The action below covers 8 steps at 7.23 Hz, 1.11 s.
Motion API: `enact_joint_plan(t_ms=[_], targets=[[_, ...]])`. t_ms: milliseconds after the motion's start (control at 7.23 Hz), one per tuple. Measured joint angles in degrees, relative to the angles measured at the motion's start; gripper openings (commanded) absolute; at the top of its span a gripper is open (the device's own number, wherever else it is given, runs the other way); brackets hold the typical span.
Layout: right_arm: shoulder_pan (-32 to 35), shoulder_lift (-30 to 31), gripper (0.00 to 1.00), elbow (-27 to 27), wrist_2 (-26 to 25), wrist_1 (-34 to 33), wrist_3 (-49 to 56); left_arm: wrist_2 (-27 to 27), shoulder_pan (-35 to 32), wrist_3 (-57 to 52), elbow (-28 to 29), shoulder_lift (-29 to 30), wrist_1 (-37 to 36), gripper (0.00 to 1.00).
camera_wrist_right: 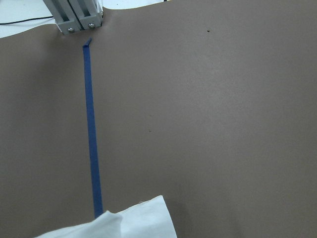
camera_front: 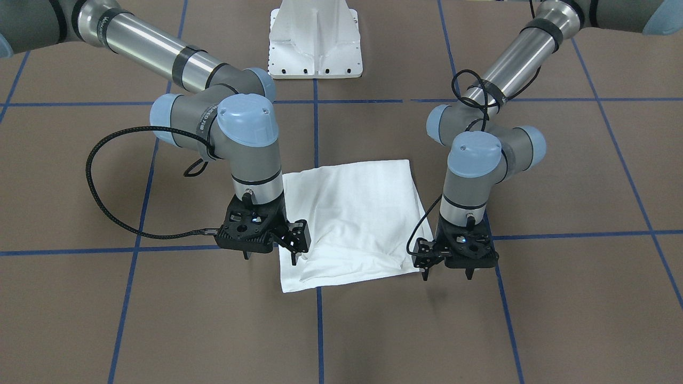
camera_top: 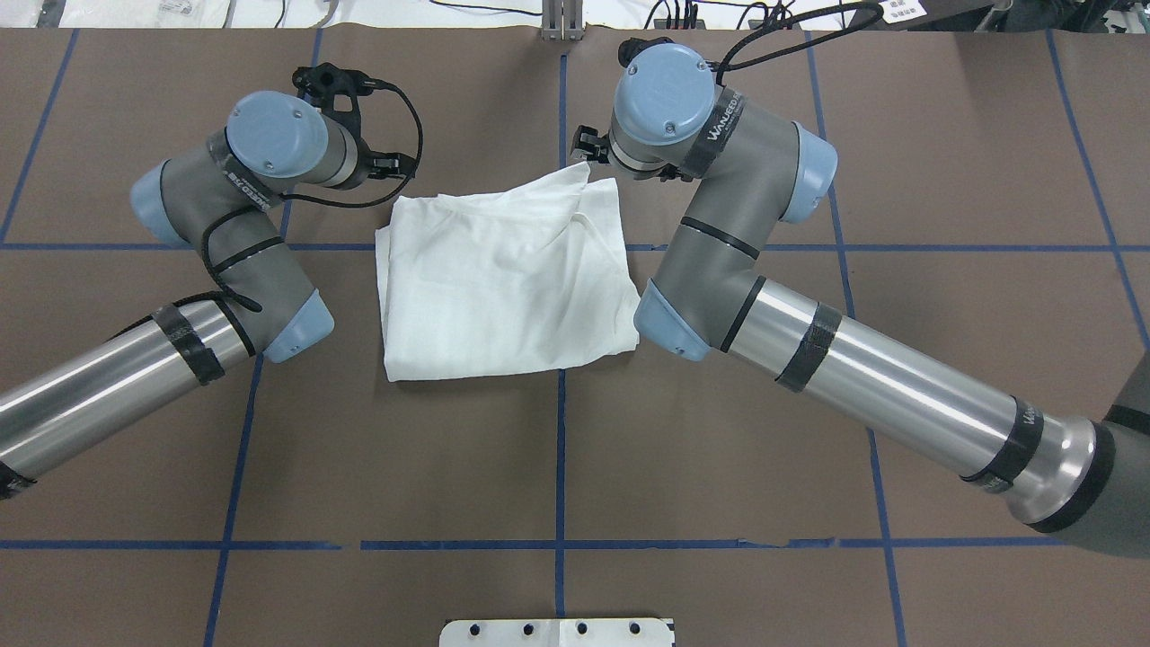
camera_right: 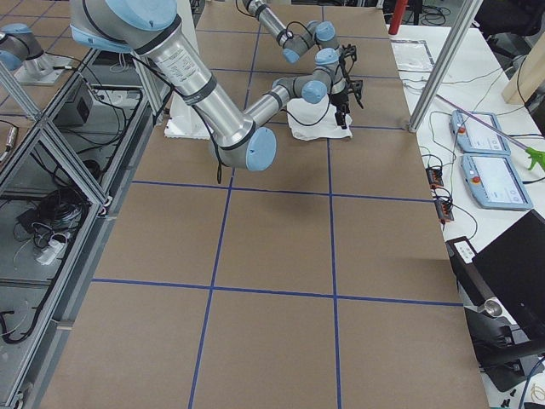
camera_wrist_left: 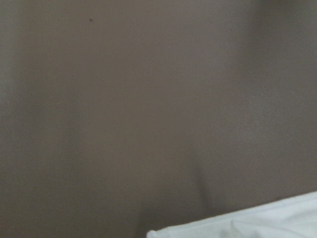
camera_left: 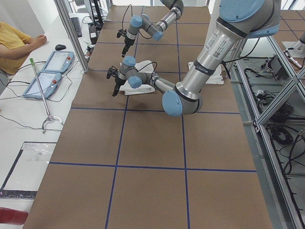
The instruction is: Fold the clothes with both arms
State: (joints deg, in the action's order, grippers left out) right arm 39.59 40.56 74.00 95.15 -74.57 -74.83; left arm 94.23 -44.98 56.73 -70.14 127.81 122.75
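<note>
I count one white T-shirt [camera_front: 352,218], folded into a rough rectangle, plain side up. It lies flat on the brown tabletop [camera_front: 533,320] between the grippers, across a blue tape line [camera_front: 318,330].

There are two grippers, both pointing down at the shirt's edge farthest from the robot. The right gripper [camera_front: 270,257] is spread wide and holds nothing: one finger is over the cloth's side edge, the other over bare tabletop. The left gripper [camera_front: 447,273] is also spread wide and empty, just beside the opposite corner.

Two arms reach in, the right arm [camera_top: 853,359] and the left arm [camera_top: 90,386]. Each grey wrist sleeve carries white lettering; on the right it starts "WAN", and the rest I cannot read.

One white pedestal base [camera_front: 315,42] stands at the robot's side, well apart from the shirt.
</note>
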Motion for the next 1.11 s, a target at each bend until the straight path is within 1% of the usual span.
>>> enact_joint_plan(t_ms=[138,277,415,553,692,830,968,1107], targets=[[0.1,0.3,1.00,0.5,1.0,-0.2,0.7,1.1,-1.5,-2.8,-2.7,-1.2,-0.8,1.00],[0.7,1.7,1.00,2.2,3.4,-0.4,2.6,3.5,-3.2,-6.4,-8.4,-3.6,-3.5,1.00],[2.4,4.7,1.00,6.3,6.9,-2.1,6.2,6.6,-5.0,-11.2,-17.2,-7.3,-8.5,1.00],[5.2,8.5,1.00,12.8,11.2,-7.1,11.9,9.9,-6.9,-16.4,-26.5,-11.6,-14.2,1.00],[8.8,12.8,1.00,21.0,15.3,-14.8,19.6,13.6,-9.5,-22.1,-35.2,-16.6,-19.1,1.00],[13.1,17.6,1.00,28.6,18.7,-22.2,28.5,17.2,-13.1,-29.1,-41.3,-22.0,-22.1,1.00],[18.9,23.4,1.00,34.3,22.6,-27.9,39.8,21.7,-18.8,-39.5,-44.3,-27.1,-23.4,1.00],[25.5,29.6,1.00,37.1,26.6,-30.7,52.5,27.0,-25.9,-50.6,-44.3,-31.3,-23.9,1.00]])
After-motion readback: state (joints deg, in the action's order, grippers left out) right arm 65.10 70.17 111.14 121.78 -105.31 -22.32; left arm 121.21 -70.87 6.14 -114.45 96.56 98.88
